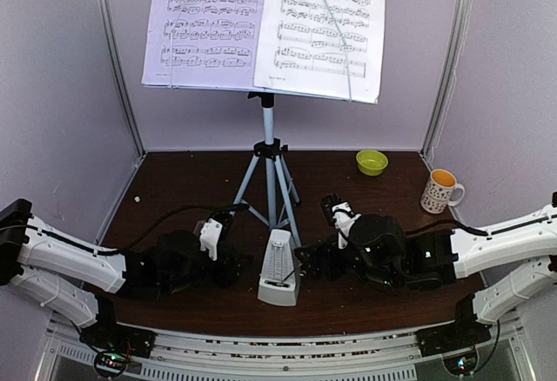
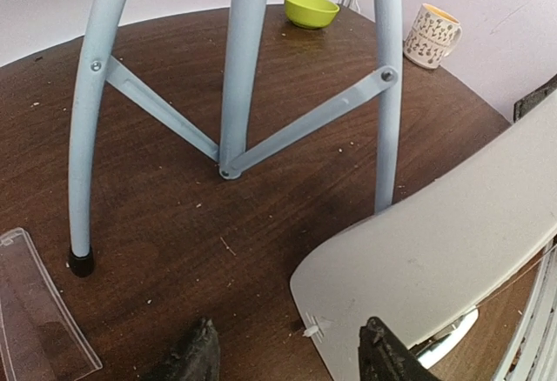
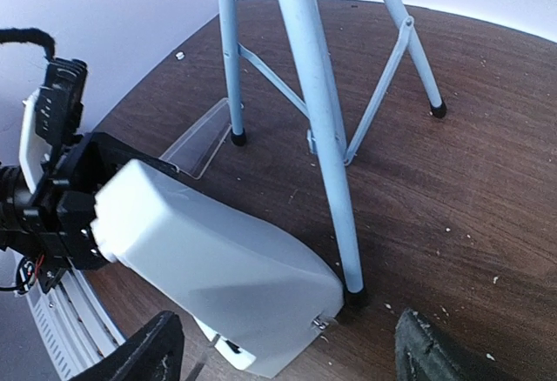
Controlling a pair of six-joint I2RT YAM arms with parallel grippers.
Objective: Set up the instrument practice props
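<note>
The pale-grey pyramid metronome point(image 1: 280, 268) stands upright on the dark wooden bench point(image 1: 174, 191), just in front of the silver tripod point(image 1: 280, 191) of the music stand point(image 1: 268, 122), with one tool on either side of it. The left tool point(image 1: 233, 264) sits just beside the metronome's left flank, its fingers point(image 2: 198, 355) parted to a middling gap. Nothing is pinched between them, though one finger overlaps the metronome's pale body in the wrist view (whether it touches, I cannot tell). The right tool point(image 1: 320, 257) is spread wide, its fingers flanking the metronome without closing on it. A clear plastic cover point(image 2: 35, 311) lies flat on the bench by a tripod foot, apart from the metronome. Up on the stand, two sheet-music pages point(image 1: 209, 24) rest side by side. A yellow-green bowl point(image 1: 372, 162) and a patterned mug point(image 1: 441, 191) sit toward the far right of the bench.
</note>
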